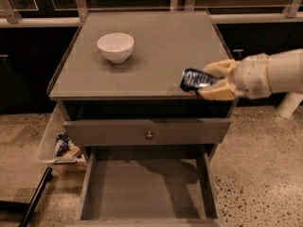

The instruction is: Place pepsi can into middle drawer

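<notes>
The pepsi can [194, 79], dark blue with white markings, lies sideways in my gripper [208, 81]. The tan fingers [218, 92] are shut on it from above and below. The gripper holds the can in the air at the front right edge of the cabinet top [156, 56], with the white arm reaching in from the right. Below, the middle drawer [147, 190] is pulled out, a wide grey tray with a plain floor. It sits lower and to the left of the can.
A white bowl [115, 47] stands on the cabinet top at the back left. A closed grey drawer front with a round knob [149, 135] sits above the open drawer. A clear bin with packets [61, 145] hangs on the cabinet's left side. Speckled floor surrounds it.
</notes>
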Controlling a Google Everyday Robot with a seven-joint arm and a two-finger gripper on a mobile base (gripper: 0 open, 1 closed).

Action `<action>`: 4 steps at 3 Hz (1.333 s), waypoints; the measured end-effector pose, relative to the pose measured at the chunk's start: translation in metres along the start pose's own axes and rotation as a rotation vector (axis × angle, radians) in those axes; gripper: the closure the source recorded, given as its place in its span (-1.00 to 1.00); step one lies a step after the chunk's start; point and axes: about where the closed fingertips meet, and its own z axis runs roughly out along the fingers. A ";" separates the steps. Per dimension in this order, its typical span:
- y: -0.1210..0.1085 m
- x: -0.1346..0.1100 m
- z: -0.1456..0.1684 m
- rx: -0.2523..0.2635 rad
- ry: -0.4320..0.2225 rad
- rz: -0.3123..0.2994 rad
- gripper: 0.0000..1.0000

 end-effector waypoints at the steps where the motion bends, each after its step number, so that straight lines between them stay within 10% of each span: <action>1: 0.055 0.059 -0.023 -0.002 0.035 0.078 1.00; 3: 0.055 0.072 -0.008 -0.008 0.049 0.104 1.00; 4: 0.076 0.121 0.030 -0.043 0.089 0.181 1.00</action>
